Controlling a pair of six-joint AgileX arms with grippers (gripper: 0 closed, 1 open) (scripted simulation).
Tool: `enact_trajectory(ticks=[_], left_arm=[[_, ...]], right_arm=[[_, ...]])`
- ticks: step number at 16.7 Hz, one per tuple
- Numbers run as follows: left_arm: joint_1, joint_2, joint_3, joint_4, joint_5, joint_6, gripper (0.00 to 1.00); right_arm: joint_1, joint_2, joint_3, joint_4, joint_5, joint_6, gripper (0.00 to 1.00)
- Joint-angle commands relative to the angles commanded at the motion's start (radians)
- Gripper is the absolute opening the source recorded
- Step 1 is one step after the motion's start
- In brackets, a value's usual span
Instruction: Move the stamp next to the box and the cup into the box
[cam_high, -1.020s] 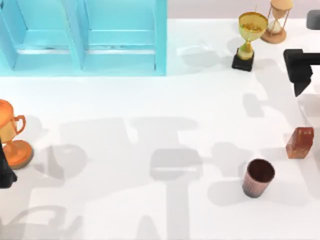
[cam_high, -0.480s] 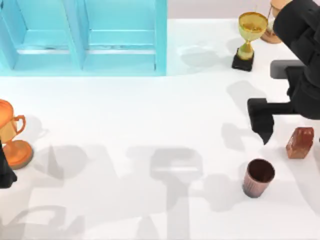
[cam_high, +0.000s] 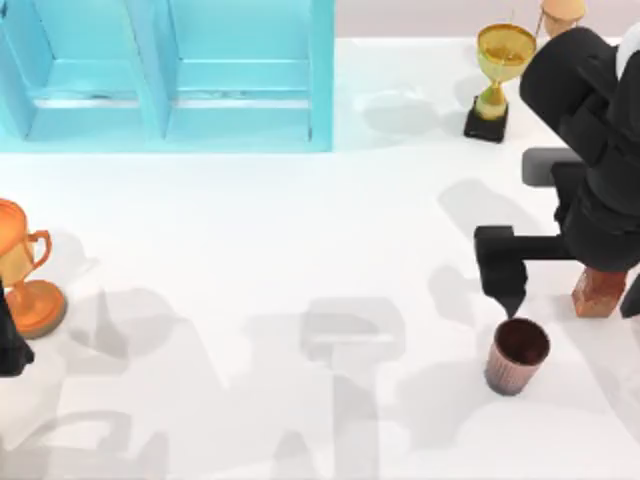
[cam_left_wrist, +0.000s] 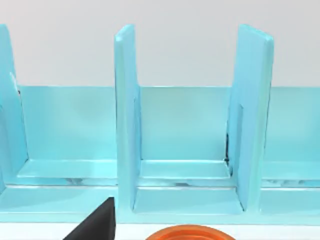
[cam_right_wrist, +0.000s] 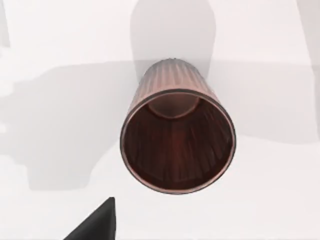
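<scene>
1. My right gripper (cam_high: 565, 300) hangs over the right part of the table (cam_high: 300, 250), its fingers spread wide and clasping nothing.
2. One finger (cam_high: 500, 275) points down just above the far rim of the cup (cam_high: 517, 356), apart from it; the other finger shows as a dark tip at the top view's right edge.
3. The cup stands upright near the table's front right, mouth up (in my right wrist view (cam_right_wrist: 177, 140) its ribbed wall and dark inside sit right below the camera).
4. The stamp (cam_high: 598, 293) stands just to the right of and a little behind the cup, its upper part hidden under my right arm; it lies between my two spread fingers as seen from above, and I cannot tell whether either touches it.
5. The box (cam_high: 165, 75) is the pale blue, partitioned one at the far left of the table, well apart from both cup and stamp.
6. My left gripper (cam_high: 12, 345) is parked at the left edge beside an orange trophy (cam_high: 25, 265); I cannot tell how its fingers are set.
7. A gold trophy (cam_high: 497, 75) stands at the far right.
</scene>
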Motion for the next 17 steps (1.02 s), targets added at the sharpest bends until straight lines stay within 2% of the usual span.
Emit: enact_trajectory(ticks=[10,15,17], left_arm=[[0.0,0.0,0.0,0.0,0.0,0.0,1.0],[0.0,0.0,0.0,0.0,0.0,0.0,1.0],[0.0,0.0,0.0,0.0,0.0,0.0,1.0]], right_arm=[[0.007,0.08,-0.218,0.305,-0.001,0.006,1.0],[0.007,0.084,-0.228,0.317,-0.001,0.006,1.0],[0.007,0.084,-0.228,0.317,-0.001,0.006,0.85]])
